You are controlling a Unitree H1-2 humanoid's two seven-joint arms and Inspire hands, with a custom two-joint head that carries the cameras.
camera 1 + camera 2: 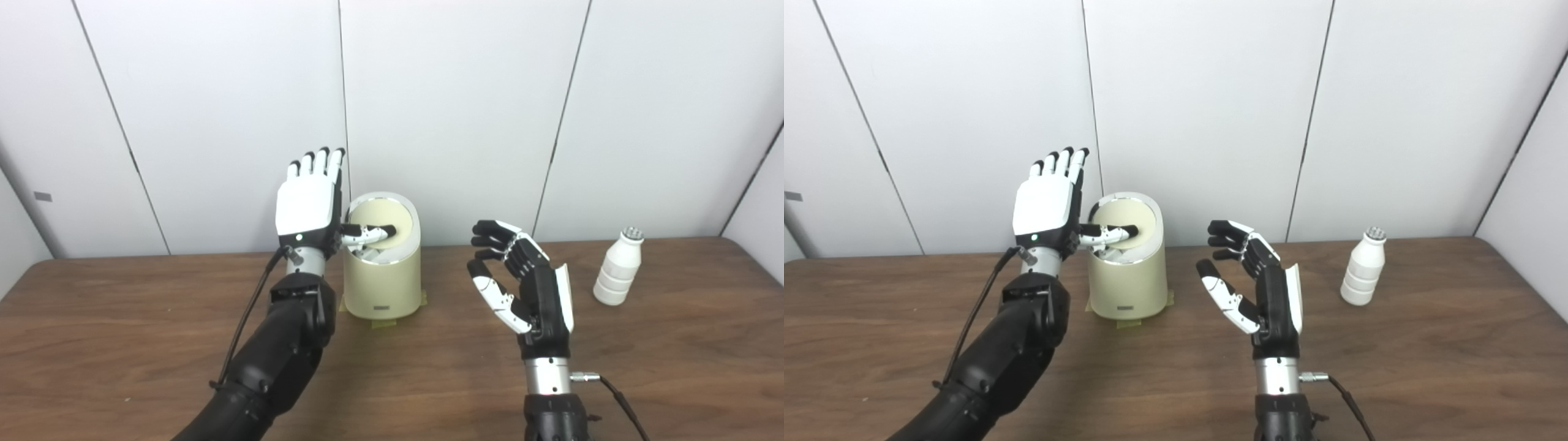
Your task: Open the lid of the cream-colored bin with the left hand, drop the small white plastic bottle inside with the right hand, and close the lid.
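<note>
Wood worktop [122,343], white panels behind; bottle [618,266] upright far right, likely light, rigid, slick, best gripped round its ribbed middle; right robot hand [520,275] empty, fingers apart; left robot hand [309,205] spread, thumb on bin [383,282] lid [376,223].

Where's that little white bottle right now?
The small white bottle stands upright on the table, far right, beyond the open right hand.
</note>
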